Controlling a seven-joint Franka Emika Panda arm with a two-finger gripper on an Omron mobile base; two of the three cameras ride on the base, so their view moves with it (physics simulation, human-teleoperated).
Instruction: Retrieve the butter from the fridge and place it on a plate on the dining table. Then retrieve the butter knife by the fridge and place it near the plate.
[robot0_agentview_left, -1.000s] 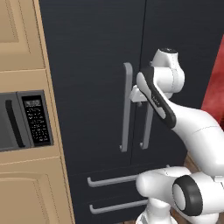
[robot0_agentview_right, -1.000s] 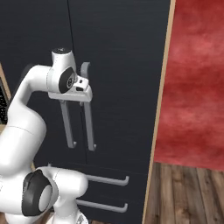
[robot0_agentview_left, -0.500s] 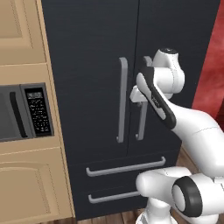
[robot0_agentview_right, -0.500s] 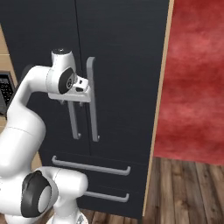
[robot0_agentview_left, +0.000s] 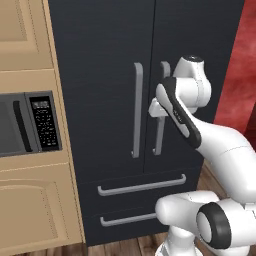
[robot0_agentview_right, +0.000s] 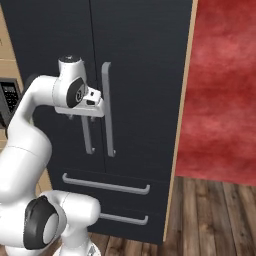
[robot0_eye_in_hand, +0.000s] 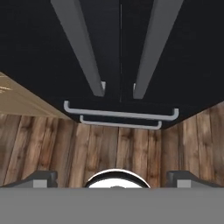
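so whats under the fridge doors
Two drawers sit below the fridge doors: an upper drawer handle and a lower drawer handle, both shut. Wood floor lies beneath. Whatever is inside the drawers or behind the closed doors is hidden.

A black microwave (robot0_agentview_left: 27, 124) with a keypad (robot0_agentview_left: 44, 122) on its right side sits built into tan wooden cabinets (robot0_agentview_left: 30, 45), with a panelled door above it and another panelled door (robot0_agentview_left: 32, 210) below. A slice of the microwave (robot0_agentview_right: 9, 100) also shows at the left edge of the right base view. To the right stands a mottled red wall (robot0_agentview_right: 220, 90). Below it runs a brown wooden plank floor (robot0_agentview_right: 215, 215), also seen from above (robot0_eye_in_hand: 109, 148).
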